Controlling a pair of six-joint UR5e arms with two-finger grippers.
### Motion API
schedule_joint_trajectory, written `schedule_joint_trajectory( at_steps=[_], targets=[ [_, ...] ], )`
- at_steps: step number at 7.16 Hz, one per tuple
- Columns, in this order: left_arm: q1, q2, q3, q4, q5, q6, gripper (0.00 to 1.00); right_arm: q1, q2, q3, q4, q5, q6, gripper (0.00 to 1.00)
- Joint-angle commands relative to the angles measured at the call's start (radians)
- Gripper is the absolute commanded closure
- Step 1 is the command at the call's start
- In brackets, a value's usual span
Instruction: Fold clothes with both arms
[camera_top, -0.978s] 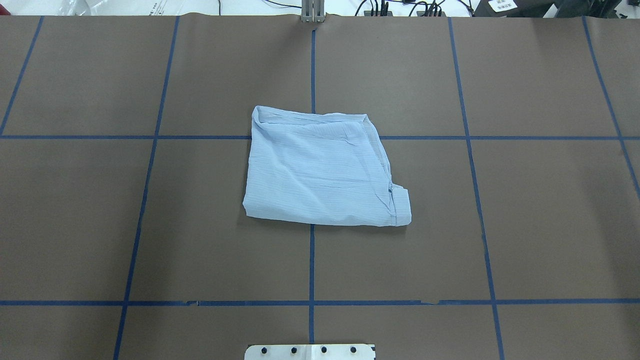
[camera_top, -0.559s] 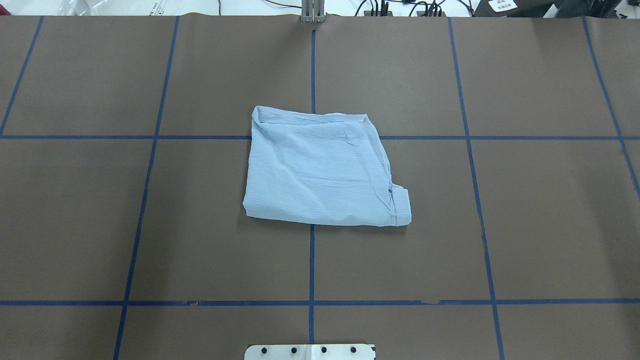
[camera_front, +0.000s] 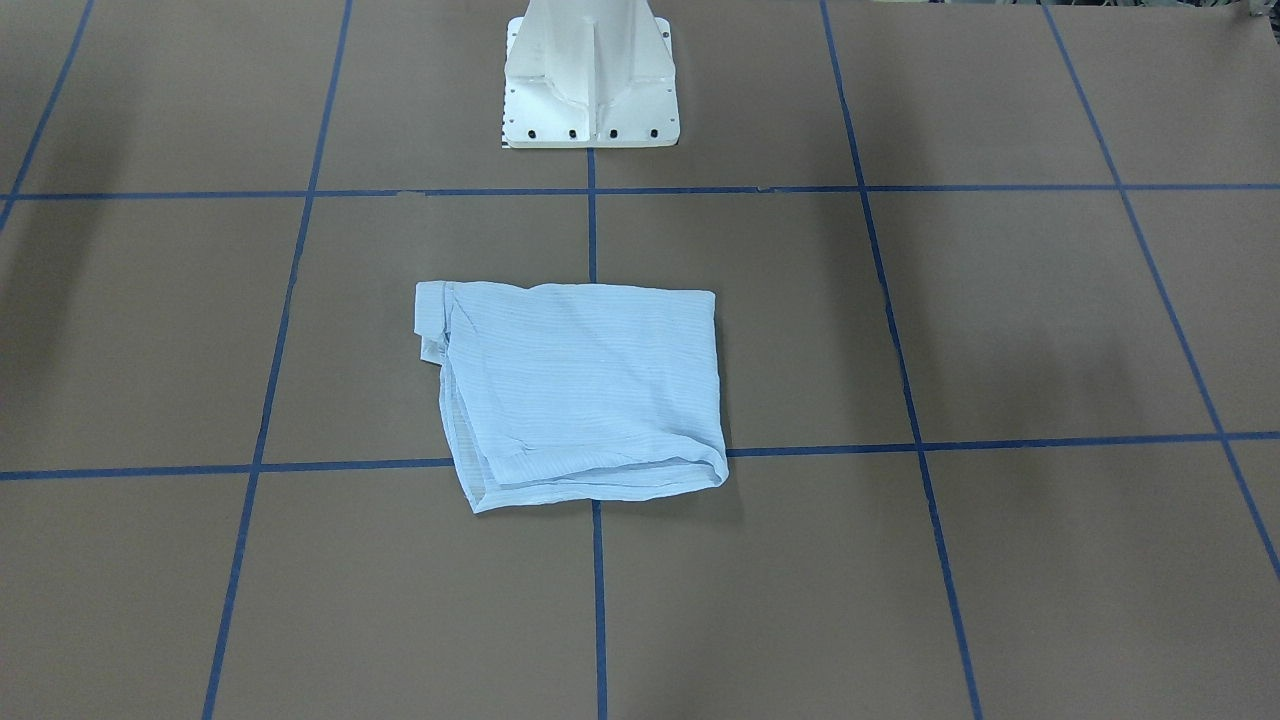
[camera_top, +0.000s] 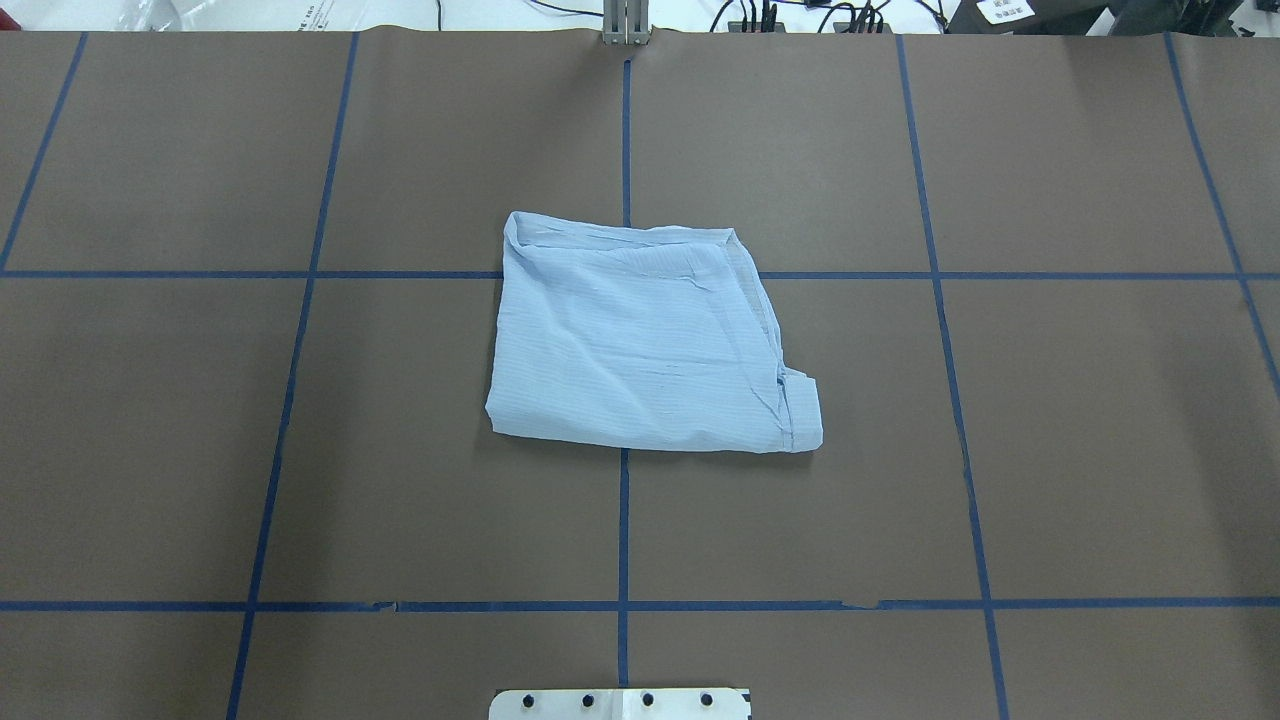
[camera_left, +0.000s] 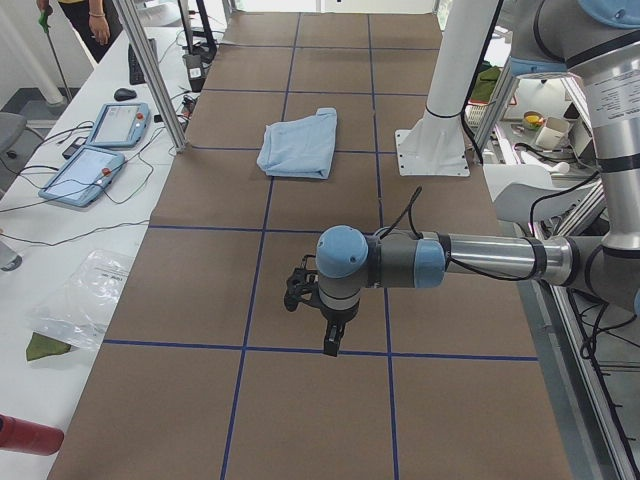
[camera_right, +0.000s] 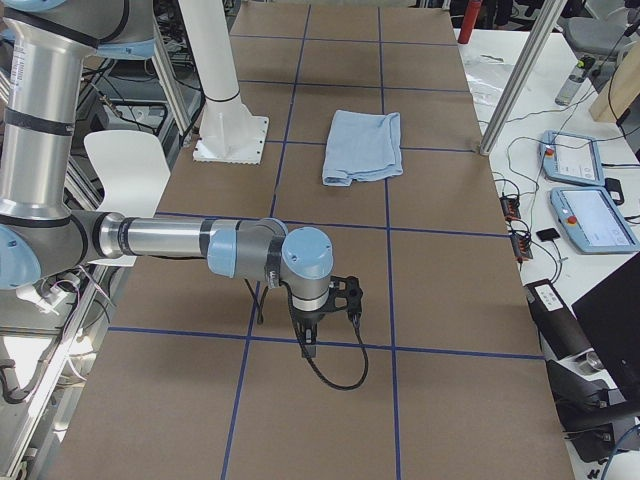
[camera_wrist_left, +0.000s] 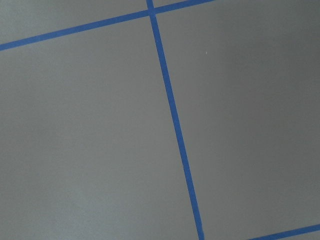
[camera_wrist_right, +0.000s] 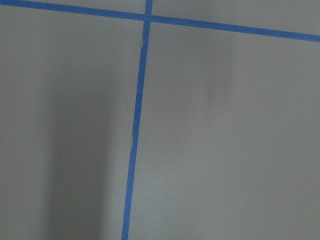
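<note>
The light-blue shirt (camera_top: 640, 350) lies folded into a rough rectangle at the middle of the brown table, with nothing touching it. It also shows in the front view (camera_front: 580, 390), the left side view (camera_left: 300, 143) and the right side view (camera_right: 363, 145). My left gripper (camera_left: 330, 340) hangs over bare table far from the shirt, at the table's left end. My right gripper (camera_right: 308, 345) hangs over bare table at the right end. Both show only in the side views, so I cannot tell whether they are open or shut. Both wrist views show only table and tape.
The brown table surface (camera_top: 1100, 450) is crossed by blue tape lines (camera_top: 623, 520). The white pedestal base (camera_front: 590, 75) stands at the robot's edge. Two tablets (camera_left: 100, 145) and cables lie on the far bench. A metal post (camera_right: 515, 80) stands by the far edge.
</note>
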Motion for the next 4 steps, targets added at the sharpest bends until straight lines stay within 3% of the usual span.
schedule_joint_trajectory(
  at_steps=[1,4],
  targets=[
    [0.002,-0.003,-0.005,-0.002,0.0,0.001,0.0,0.0,-0.009,-0.002,-0.002,0.001,0.0,0.0],
    [0.002,-0.004,-0.011,-0.052,-0.001,0.001,0.0,0.0,-0.01,-0.007,-0.002,-0.008,-0.009,0.0]
  ],
)
